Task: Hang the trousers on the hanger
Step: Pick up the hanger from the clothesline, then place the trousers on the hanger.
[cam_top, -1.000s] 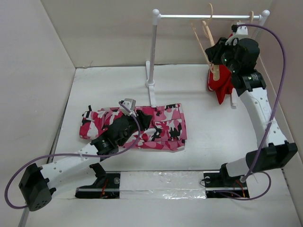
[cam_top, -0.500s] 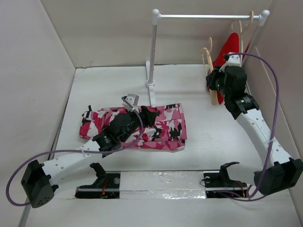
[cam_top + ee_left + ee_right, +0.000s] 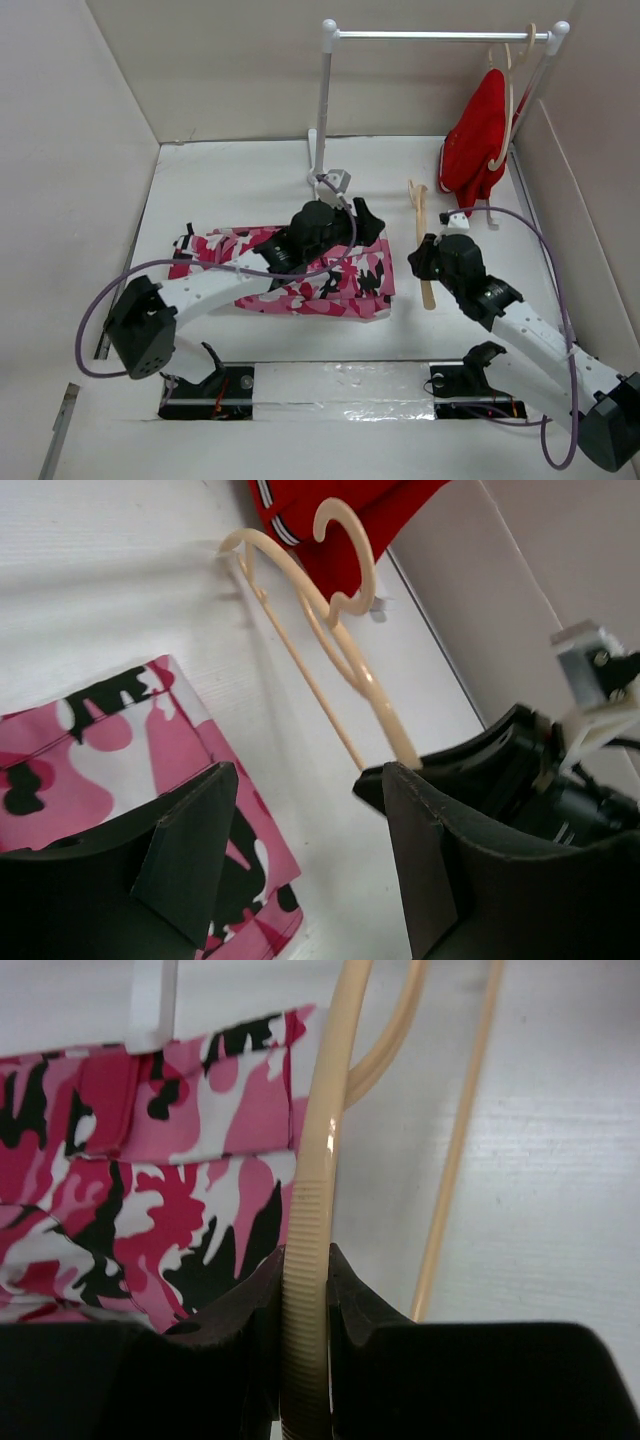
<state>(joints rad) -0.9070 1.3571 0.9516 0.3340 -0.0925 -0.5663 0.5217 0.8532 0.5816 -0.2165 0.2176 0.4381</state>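
The camouflage trousers (image 3: 345, 282) lie folded flat on the white table, left of centre; they also show in the left wrist view (image 3: 110, 750) and the right wrist view (image 3: 170, 1170). My right gripper (image 3: 428, 262) is shut on the pale wooden hanger (image 3: 421, 222) and holds it low, just right of the trousers; its ribbed arm (image 3: 305, 1300) sits between the fingers. My left gripper (image 3: 368, 222) is open and empty above the trousers' right end, facing the hanger (image 3: 340, 650).
A white rail stand (image 3: 322, 120) stands at the back. A second hanger with a red garment (image 3: 478, 135) hangs at the rail's right end. Walls close in on the left, back and right.
My right gripper has carried the hanger from the rail down and left to beside the trousers. My left gripper has moved right and back along the trousers. The red garment swung back.
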